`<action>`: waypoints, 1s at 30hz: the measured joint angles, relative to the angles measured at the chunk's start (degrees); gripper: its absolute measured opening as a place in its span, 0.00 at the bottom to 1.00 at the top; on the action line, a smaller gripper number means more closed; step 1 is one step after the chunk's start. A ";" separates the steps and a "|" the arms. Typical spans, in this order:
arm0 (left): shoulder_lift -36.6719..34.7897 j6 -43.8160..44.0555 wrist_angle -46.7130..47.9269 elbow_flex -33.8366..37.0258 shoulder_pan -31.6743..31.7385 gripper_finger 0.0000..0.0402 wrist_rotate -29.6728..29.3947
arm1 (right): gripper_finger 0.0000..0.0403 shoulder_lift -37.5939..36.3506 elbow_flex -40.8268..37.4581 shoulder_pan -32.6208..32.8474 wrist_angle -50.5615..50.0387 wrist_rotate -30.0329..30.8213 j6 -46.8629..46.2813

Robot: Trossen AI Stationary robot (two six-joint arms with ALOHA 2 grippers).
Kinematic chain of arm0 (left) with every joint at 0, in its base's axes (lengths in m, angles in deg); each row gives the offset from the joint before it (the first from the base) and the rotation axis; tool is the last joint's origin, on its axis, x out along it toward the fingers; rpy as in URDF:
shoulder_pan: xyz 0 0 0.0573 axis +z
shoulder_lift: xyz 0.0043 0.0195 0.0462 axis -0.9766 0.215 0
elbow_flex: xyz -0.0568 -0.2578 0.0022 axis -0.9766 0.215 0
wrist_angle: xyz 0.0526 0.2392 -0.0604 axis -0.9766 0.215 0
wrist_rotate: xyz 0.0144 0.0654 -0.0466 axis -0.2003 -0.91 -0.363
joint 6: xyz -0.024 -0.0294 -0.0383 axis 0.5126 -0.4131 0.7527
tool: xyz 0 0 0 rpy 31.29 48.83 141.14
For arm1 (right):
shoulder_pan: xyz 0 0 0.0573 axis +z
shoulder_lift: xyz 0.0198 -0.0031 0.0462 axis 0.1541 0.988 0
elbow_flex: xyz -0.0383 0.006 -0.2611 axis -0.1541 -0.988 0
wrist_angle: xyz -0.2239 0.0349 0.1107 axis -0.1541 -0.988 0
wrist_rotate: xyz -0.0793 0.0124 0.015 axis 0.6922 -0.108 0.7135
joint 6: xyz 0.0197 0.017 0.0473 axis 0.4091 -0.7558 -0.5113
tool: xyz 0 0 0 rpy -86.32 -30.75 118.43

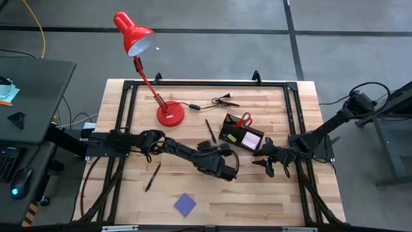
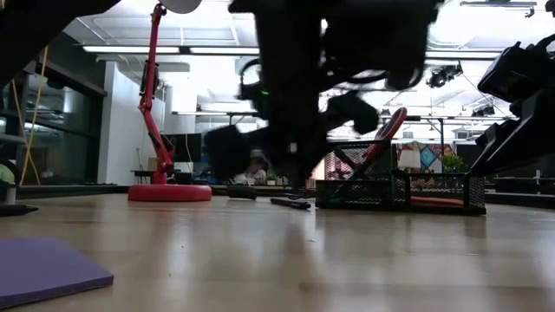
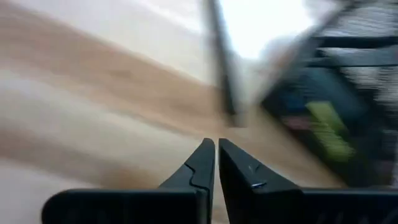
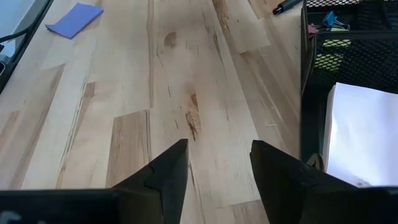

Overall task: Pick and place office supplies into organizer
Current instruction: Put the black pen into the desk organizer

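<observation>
Left end effector [image 3: 216, 163] pressed together, empty, low over desk [image 1: 212, 193] centre. Organizer [image 1: 241, 135] just beyond it, red-handled scissors [image 1: 244, 120] standing inside, pink pad [image 1: 250, 138] in compartment. Dark pen [image 1: 210, 130] near, farther out. Right end effector [image 4: 219, 163] spread, empty, beside organizer. Blue-purple pad [image 1: 185, 205] well apart; another pen [image 1: 152, 176] likewise.

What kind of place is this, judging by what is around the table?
Probably a robotics lab or workshop. A wooden table carries a black metal frame on a bare grey floor with cables, a desk with a laptop stands beside it, and ceiling strip lights show behind.
</observation>
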 joint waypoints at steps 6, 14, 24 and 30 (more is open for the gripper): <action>0.02 3.10 5.04 0.68 0.83 0.11 2.80 | 0.42 0.00 -0.02 0.00 0.00 0.01 0.00; 0.02 2.88 3.75 0.70 1.07 0.31 0.31 | 0.42 0.00 -0.02 0.00 0.00 0.00 0.00; 0.02 -3.54 1.02 0.70 4.82 0.33 1.30 | 0.42 0.00 -0.02 0.01 -0.02 0.02 -0.01; 1.17 -6.71 -2.39 0.56 5.66 0.30 -0.39 | 0.41 0.02 -0.02 0.01 -0.01 0.01 -0.01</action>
